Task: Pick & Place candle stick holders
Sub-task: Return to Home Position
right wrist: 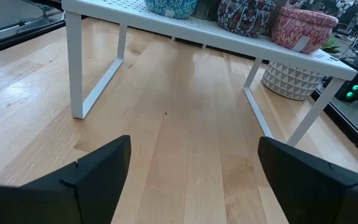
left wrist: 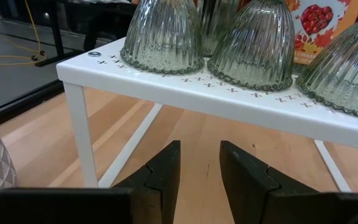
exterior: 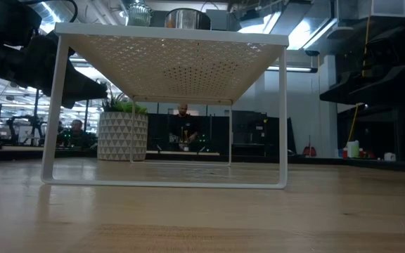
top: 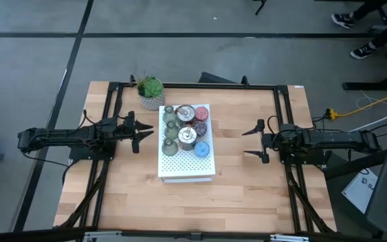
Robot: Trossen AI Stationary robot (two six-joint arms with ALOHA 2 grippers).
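Observation:
Several candle stick holders stand on top of a white perforated shelf [top: 187, 168] at mid-table. Three are olive-green ribbed glass [top: 170, 126] [left wrist: 166, 37], two silvery metal [top: 187, 136], one pink [top: 201, 114] [right wrist: 303, 28], one purple [top: 200, 128] [right wrist: 246, 15] and one blue [top: 201, 148] [right wrist: 169, 6]. My left gripper [top: 150, 132] [left wrist: 201, 146] hovers level just left of the shelf, its fingers a narrow gap apart and holding nothing. My right gripper [top: 246, 143] [right wrist: 192, 142] hovers right of the shelf, wide open and holding nothing.
A green plant in a white patterned pot [top: 151, 92] [exterior: 123, 133] stands at the shelf's far left corner. The shelf rests on thin white legs [exterior: 51, 112] with open space beneath. Bare wooden tabletop [top: 200, 208] lies near the front edge. A person [exterior: 183, 116] shows in the room behind.

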